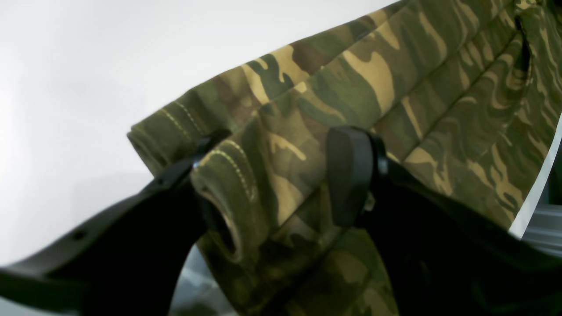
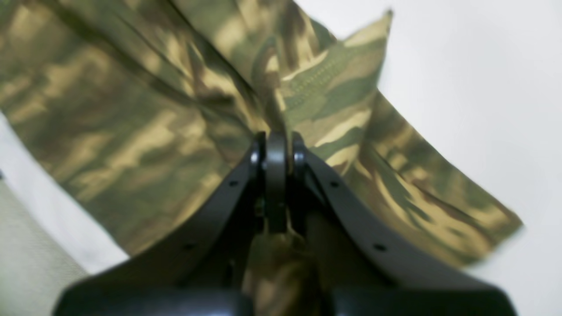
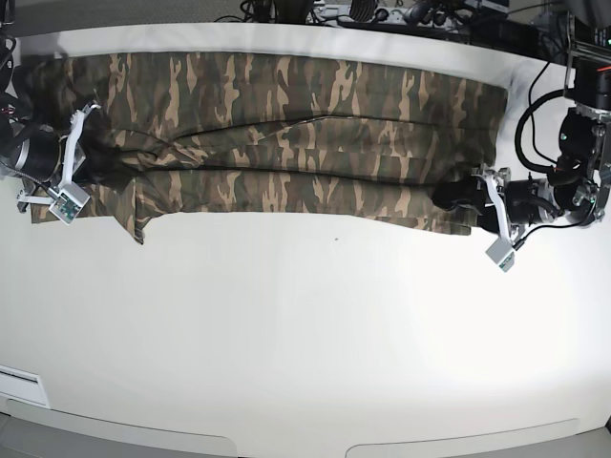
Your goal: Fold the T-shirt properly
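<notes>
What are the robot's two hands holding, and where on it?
The right hand is pinched shut on a fold of the T-shirt near one end. The left hand is open around the bunched hem at the other end, not gripping.

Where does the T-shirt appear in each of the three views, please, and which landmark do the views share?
Left wrist: the T-shirt runs from upper right to bottom centre, a bunched hem between the open left gripper.
Right wrist: it fills the upper left and centre, pinched by the shut right gripper.
Base: a long band across the top.
Shared landmark: the white table around the cloth.
</notes>
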You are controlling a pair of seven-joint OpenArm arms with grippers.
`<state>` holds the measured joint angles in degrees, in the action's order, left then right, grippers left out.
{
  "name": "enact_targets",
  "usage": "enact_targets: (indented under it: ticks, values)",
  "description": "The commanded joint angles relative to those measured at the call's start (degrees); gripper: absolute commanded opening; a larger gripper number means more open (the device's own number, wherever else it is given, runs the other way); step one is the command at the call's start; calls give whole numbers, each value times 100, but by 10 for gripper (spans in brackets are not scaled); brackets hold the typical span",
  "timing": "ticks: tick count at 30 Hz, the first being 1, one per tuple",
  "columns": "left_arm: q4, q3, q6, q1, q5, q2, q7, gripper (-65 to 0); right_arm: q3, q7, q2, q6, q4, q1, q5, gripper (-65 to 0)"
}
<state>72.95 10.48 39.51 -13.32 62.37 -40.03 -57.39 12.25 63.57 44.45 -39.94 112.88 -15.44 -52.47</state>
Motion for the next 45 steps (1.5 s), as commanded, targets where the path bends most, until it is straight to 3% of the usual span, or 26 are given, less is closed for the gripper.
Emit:
enact_targets:
  ticks: [1, 5, 10, 15, 20, 22, 27, 31, 40, 45]
  values:
    - [13, -9, -33, -35, -214, -94, -149, -294, 66, -203, 136, -6, 63, 66, 103, -650]
    - [13, -9, -33, -35, -214, -94, -151, -294, 63, -459, 175, -6, 48, -31, 632, -650]
    - [13, -9, -35, -37, -214, -94, -149, -294, 52, -1043, 492, -6, 48, -614, 1537, -650]
    - [13, -9, -35, -35, -214, -92, -149, -294, 55, -1078, 509, -6, 48, -793, 1952, -649]
    - [13, -9, -35, -35, -214, -94, -151, -294, 55, -1067, 511, 310, 50, -787, 1952, -369]
    - [13, -9, -35, -35, -212, -92, -129, -294, 55, -1073, 511, 380, 79, -782, 1945, -320]
    - [13, -9, -35, -35, -212, -92, -127, -294, 55, -1139, 511, 686, 369, -769, 1934, -318]
    - [13, -9, -35, -33, -210, -92, -131, -294, 55, -1502, 509, 990, 531, -767, 1958, -318]
    - [13, -9, -35, -35, -120, -90, -133, -294, 55, -1862, 302, 990, 332, -568, 2275, -318]
    - [13, -9, -35, -33, -87, -94, -138, -294, 55, -2055, 212, 796, -247, -448, 2409, -317]
